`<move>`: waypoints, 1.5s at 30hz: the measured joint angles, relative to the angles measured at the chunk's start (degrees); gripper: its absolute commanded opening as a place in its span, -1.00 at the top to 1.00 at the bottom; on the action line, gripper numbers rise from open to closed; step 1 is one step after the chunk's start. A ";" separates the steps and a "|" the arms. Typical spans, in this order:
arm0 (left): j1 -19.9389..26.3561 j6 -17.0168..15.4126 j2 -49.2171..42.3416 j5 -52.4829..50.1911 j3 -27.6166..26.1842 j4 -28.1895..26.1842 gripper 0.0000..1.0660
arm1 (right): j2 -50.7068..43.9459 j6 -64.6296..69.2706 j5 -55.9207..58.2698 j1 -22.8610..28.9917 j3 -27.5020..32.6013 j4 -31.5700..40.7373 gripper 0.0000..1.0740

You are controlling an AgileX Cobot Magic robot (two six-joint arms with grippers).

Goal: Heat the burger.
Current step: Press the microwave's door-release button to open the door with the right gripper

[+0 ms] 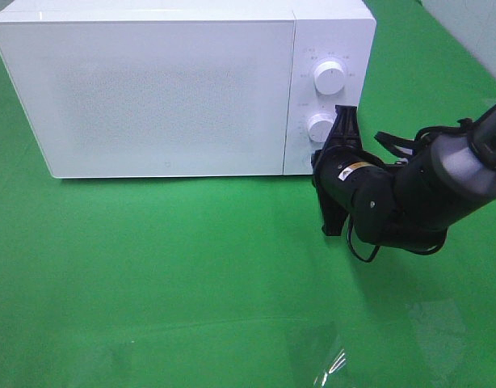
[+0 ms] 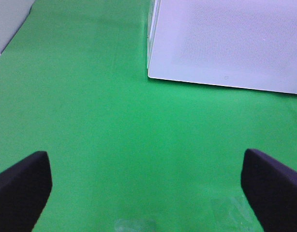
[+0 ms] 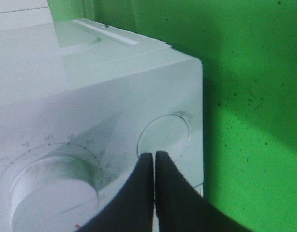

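Microwave [image 1: 151, 89] door is closed and the burger isn't visible in any view, so I can't tell where it sits relative to either gripper. Right gripper [image 3: 154, 157] is pinched together with nothing in it, tips at the round button [image 3: 164, 137] below the lower knob [image 1: 321, 127]. Left gripper [image 2: 148, 193] hangs wide apart over the green surface [image 2: 114, 135].
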 measured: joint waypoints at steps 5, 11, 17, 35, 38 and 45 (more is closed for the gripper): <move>0.00 0.00 0.00 0.00 0.00 0.00 -0.85 | 0.86 0.06 0.00 -1.38 -1.20 -0.06 1.00; 0.00 0.00 0.00 0.00 0.00 0.00 -0.85 | 1.43 0.11 0.00 -1.78 -1.49 -0.06 1.00; 0.00 0.00 0.00 0.00 0.00 0.00 -0.85 | 2.64 1.83 0.92 -1.83 -1.55 -0.23 1.00; 0.00 0.00 0.00 0.00 0.00 0.06 -0.85 | 4.58 4.47 -0.52 -1.38 -4.58 -2.23 1.00; 0.00 0.00 0.00 0.00 0.00 0.06 -0.85 | 4.58 4.47 -2.06 -1.26 -4.35 -1.66 1.00; 0.00 0.00 0.00 0.00 0.00 0.06 -0.85 | 5.27 3.44 -5.16 -0.92 -3.95 -0.40 1.00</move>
